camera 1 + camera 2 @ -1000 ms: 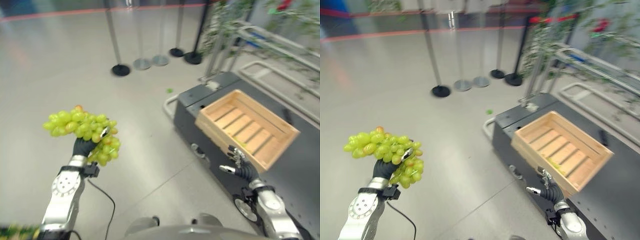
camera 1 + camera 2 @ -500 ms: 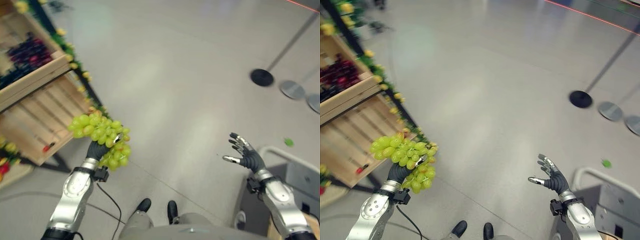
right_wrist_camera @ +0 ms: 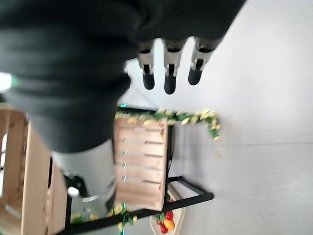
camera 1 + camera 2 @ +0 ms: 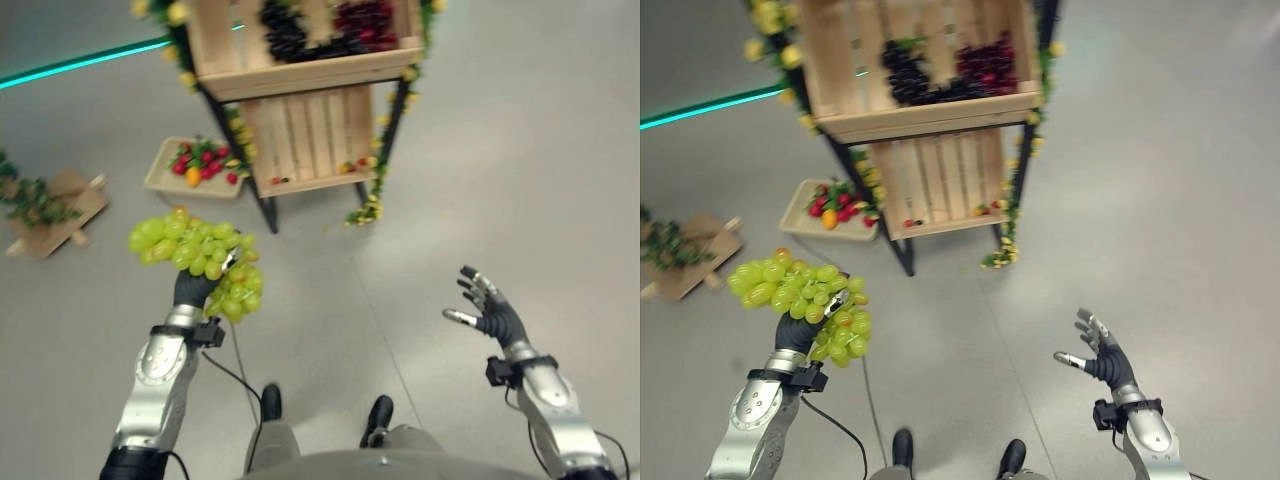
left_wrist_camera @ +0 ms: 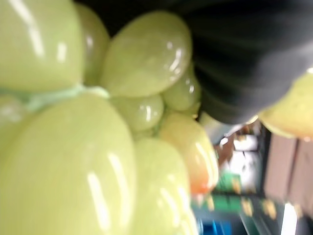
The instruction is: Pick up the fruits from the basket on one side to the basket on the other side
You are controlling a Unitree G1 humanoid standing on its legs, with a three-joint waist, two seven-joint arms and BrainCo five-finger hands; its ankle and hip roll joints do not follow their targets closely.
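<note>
My left hand (image 4: 190, 290) is shut on a big bunch of green grapes (image 4: 190, 250), held up above the floor at the left; the grapes (image 5: 98, 147) crowd the left wrist view. Ahead stands a wooden two-tier stand: its upper crate (image 4: 300, 75) holds dark and red grapes (image 4: 950, 70), its lower crate (image 4: 312, 140) holds a few small fruits. My right hand (image 4: 490, 312) is raised at the right, open with fingers (image 3: 168, 73) spread, holding nothing.
A shallow tray of red and orange fruits (image 4: 195, 165) lies on the floor left of the stand. A wooden base with greenery (image 4: 45, 205) lies at the far left. Yellow-flowered garland (image 4: 375, 205) trails down the stand's legs. Bare grey floor lies between me and the stand.
The camera has swung round to the left: the grey cart with its empty crate left the view and the fruit stand now faces me. Both hands kept their poses, grapes still held.
</note>
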